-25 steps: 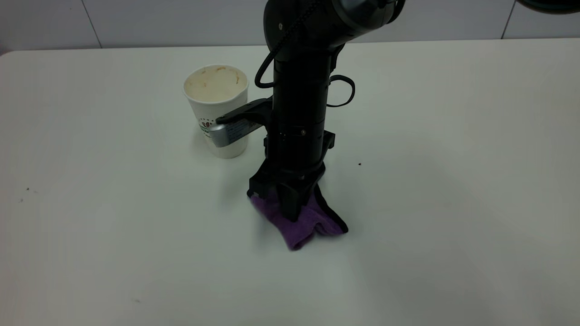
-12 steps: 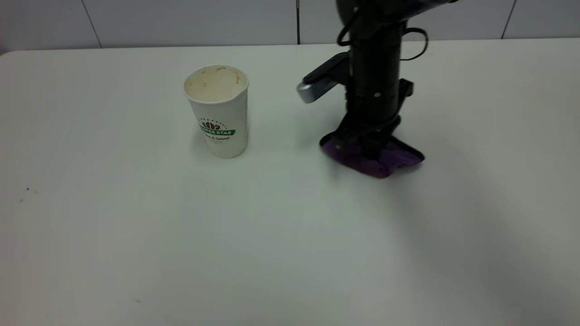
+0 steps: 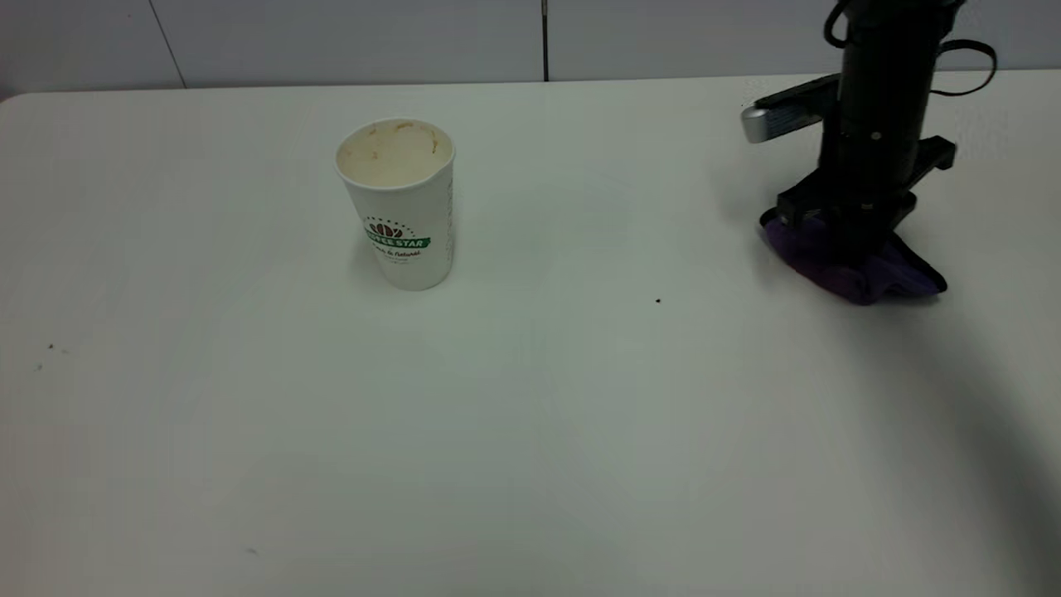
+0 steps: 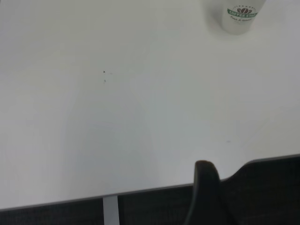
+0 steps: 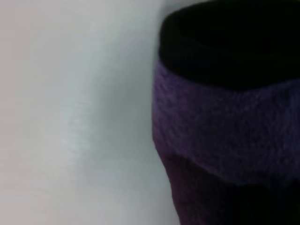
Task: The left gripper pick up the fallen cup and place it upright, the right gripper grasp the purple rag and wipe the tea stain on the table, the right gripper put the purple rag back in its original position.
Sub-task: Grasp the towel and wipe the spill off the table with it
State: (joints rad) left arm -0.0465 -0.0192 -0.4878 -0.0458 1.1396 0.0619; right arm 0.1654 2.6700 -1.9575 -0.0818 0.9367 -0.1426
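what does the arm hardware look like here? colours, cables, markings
The right arm is a matte black cylindrical column widening into a black gripper base. Thin black cable loops hang off its sides. A silver-grey camera module on a black bracket juts out sideways. Small pale dots mark the column. The left gripper shows only as one rounded black finger.

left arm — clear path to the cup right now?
Probably yes. The cup stands upright alone on the table, nothing around it. The right gripper, with the purple rag, is far off at the table's right side. The left gripper is out of view.
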